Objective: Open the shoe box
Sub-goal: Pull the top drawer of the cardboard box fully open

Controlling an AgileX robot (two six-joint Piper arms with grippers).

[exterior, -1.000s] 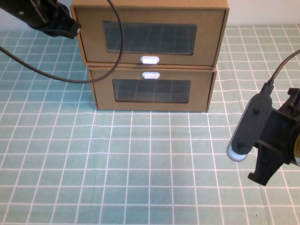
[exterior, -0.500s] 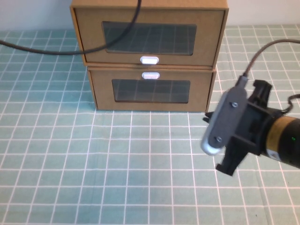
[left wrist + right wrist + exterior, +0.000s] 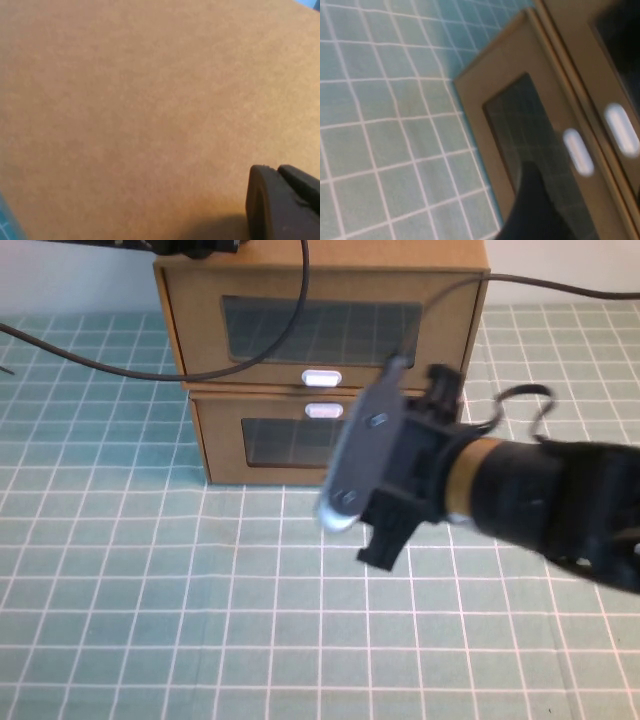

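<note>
Two brown cardboard shoe boxes with dark front windows stand stacked at the upper centre of the high view: the upper box (image 3: 320, 330) on the lower box (image 3: 270, 445). Both fronts sit flush, each with a small white oval handle (image 3: 322, 378). The right gripper (image 3: 390, 525) hangs just in front of the lower box, right of centre; whether it is open or closed I cannot tell. The left gripper (image 3: 285, 200) is at the top edge, over the upper box's bare cardboard, its state likewise unclear. A teal checked tablecloth (image 3: 150, 590) lies beneath.
</note>
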